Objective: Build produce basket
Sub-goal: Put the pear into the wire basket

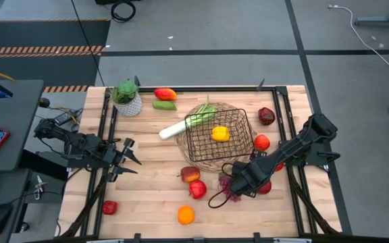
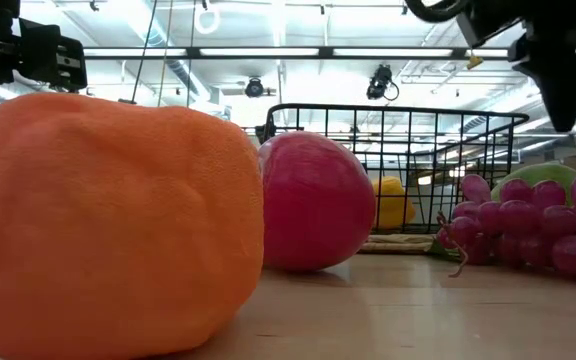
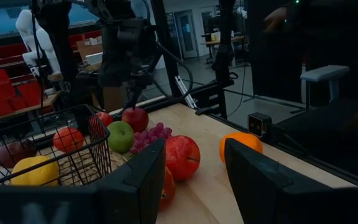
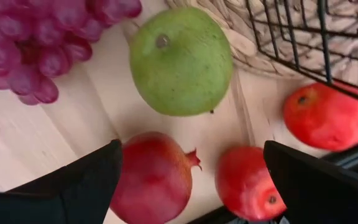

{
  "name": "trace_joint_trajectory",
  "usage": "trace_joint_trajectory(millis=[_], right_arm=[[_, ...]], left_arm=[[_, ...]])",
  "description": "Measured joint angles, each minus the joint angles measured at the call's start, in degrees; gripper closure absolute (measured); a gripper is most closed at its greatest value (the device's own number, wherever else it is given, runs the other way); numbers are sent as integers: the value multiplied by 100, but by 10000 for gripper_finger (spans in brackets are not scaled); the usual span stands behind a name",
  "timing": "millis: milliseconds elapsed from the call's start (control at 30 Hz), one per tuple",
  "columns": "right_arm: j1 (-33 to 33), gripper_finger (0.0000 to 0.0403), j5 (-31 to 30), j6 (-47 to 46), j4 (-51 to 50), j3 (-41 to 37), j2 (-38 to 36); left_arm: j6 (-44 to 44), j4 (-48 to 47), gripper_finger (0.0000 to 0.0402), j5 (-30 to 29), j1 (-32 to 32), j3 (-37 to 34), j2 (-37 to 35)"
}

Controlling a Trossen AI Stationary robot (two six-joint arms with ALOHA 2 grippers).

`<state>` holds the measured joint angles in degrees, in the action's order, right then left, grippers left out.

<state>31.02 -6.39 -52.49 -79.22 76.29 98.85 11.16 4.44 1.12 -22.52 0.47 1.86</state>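
The black wire basket [image 1: 218, 135] stands on a round wicker mat [image 1: 204, 160], holding a yellow piece [image 1: 220, 133]. The leek [image 1: 184, 124] lies below the basket's left rim, its white end on the table. My right gripper [image 4: 191, 149] hangs open and pointing down at the basket's near right corner. It is above a green apple [image 4: 180, 60], purple grapes [image 4: 42, 43] and a red pomegranate [image 4: 154, 186], and touches none of them. In the low view it [image 2: 558, 70] is well above the grapes [image 2: 528, 225]. My left gripper [image 1: 125, 158] waits open at the table's left.
Loose produce lies around: red apples [image 1: 190, 174] [image 1: 197, 189], an orange [image 1: 186, 214], a red piece [image 1: 109, 207], a tomato [image 1: 261, 142], a dark pomegranate [image 1: 267, 115], a pepper [image 1: 165, 94] and a green piece [image 1: 164, 105]. A potted plant [image 1: 127, 98] stands far left.
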Motion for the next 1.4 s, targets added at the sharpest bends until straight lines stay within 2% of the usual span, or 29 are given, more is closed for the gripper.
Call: trace_joint_trajectory(millis=[200,300,467,567,733,1033,1167,1400], right_arm=[[269,23,-114,-97,422,-813,-542],[430,30,-327,-112,1023,-1374,-1004],[551,34,-1064,708,1927,-2039,-1421],[540,33,-1226,1267,2250,-2264,-1396],[496,33,-1218,1705,2417,-2358,-1046],[501,35,-1159,1970,2583,-1960,-259],[500,35,-1133,2175,2760,-1711,-147],[500,34,-1062,2378,3084,-1719,-137]], left_arm=[[0,-2,230,-1,0,-2,1],[-2,-2,230,1,0,0,0],[-2,0,230,1,0,0,0],[0,0,230,1,0,0,-1],[-1,0,230,-1,0,0,-1],[-1,0,230,-1,0,0,0],[0,-1,230,1,0,0,1],[-1,-10,230,0,0,0,0]])
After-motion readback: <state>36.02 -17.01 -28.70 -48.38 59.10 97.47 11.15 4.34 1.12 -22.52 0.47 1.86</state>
